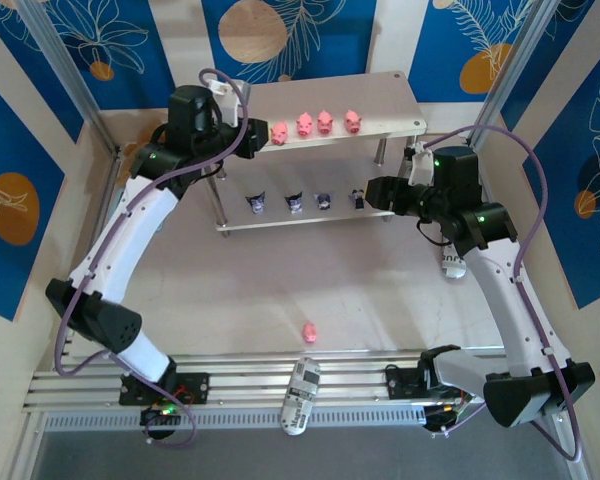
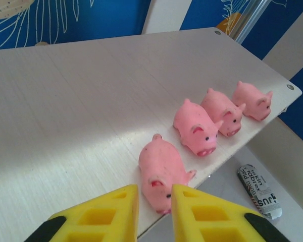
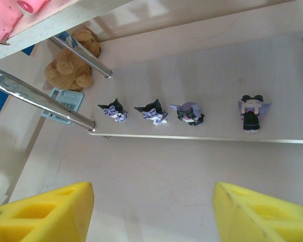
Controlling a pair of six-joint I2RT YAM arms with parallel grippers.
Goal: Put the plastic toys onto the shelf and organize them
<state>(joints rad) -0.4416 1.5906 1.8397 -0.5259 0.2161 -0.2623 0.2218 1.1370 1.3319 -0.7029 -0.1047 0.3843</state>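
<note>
The shelf [image 1: 380,95] stands at the back of the counter [image 1: 230,290]. Four pink pigs are in a row along the front edge of its top board. The left jaws are nearly closed. Their yellow fingers [image 2: 111,217] pinch the head of the end pig [image 2: 160,169], which sits on the board at the left end of the row. The other three pigs [image 2: 197,128] stand just beside it, one after another.

One more pig, the loose pig [image 1: 309,331], lies alone on the counter, well apart from the shelf.

Four purple figurines [image 3: 153,112] stand in a row on the bottom board. The right jaws are wide open and hold nothing. They hang over the counter in front of that board.

A teddy bear [image 3: 70,65] and a teal calculator [image 3: 63,103] sit past the shelf's left end.
</note>
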